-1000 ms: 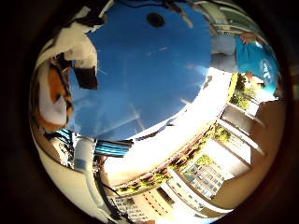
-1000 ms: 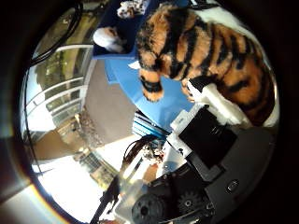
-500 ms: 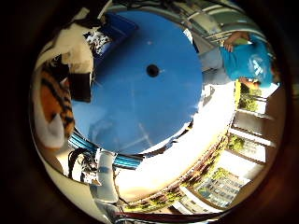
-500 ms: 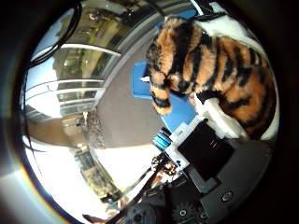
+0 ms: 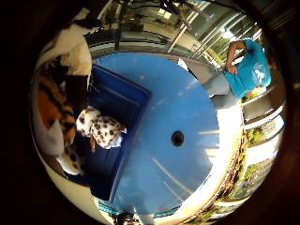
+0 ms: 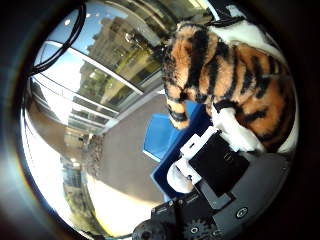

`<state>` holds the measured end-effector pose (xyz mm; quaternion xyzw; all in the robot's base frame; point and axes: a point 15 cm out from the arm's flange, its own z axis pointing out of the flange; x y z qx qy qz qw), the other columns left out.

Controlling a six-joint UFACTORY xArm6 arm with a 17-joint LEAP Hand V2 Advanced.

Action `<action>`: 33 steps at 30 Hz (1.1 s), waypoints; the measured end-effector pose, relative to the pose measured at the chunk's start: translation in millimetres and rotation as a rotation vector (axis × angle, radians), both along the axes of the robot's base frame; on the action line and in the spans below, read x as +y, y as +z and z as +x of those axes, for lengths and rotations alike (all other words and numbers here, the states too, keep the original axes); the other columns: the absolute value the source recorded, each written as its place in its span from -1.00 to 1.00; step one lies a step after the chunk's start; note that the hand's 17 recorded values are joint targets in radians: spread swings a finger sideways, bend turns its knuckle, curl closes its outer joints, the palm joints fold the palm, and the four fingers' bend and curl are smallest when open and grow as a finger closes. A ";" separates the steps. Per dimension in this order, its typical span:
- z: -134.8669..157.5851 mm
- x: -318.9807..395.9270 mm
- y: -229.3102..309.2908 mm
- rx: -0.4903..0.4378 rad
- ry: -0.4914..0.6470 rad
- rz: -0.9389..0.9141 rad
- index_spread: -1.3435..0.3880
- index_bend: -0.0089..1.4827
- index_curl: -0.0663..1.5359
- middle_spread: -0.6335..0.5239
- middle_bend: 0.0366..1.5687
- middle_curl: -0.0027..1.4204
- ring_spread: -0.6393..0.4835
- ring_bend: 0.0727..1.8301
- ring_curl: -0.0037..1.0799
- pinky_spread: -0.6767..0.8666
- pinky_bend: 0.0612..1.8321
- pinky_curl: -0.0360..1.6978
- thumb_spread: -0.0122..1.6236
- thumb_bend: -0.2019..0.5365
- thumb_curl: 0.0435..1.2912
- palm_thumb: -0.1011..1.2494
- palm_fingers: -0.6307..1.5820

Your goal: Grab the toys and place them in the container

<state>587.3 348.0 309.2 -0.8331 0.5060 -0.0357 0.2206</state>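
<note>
1. The tiger toy is orange with black stripes and some white fur.
2. The spotted toy is white with dark brown spots.
3. The container is dark blue all over.
4. The worktop is round and light blue, with a small black hole in it.
5. The hand is made of white and black parts.
6. The fingers by the tiger toy are white.

The bin at left centre already holds a spotted toy, leaving bare floor around it. Right of it, the round table lies bare.
</note>
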 end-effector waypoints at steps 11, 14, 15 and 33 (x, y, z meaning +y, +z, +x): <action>40.1 -21.2 -31.4 -0.040 -0.077 0.015 -0.30 0.82 -0.92 -0.31 0.47 0.57 0.12 0.64 0.29 0.13 0.62 -0.01 0.28 -0.54 0.28 0.34 0.25; 42.2 -28.9 -32.0 -0.034 -0.084 0.011 -0.10 0.68 -0.91 -0.26 0.15 0.40 0.26 0.44 0.20 0.19 0.60 -0.02 0.28 -0.56 0.23 0.29 -0.02; 42.5 -31.3 -32.0 -0.032 -0.082 0.009 -0.07 0.61 -0.92 -0.24 0.06 0.36 0.29 0.43 0.19 0.21 0.61 -0.02 0.28 -0.56 0.22 0.28 -0.12; -35.1 -77.9 72.0 0.066 0.001 -0.045 0.09 -0.29 -0.79 0.15 -0.82 -0.36 0.66 -0.35 -0.44 0.52 0.12 -0.37 0.29 -0.53 -0.06 0.18 -0.44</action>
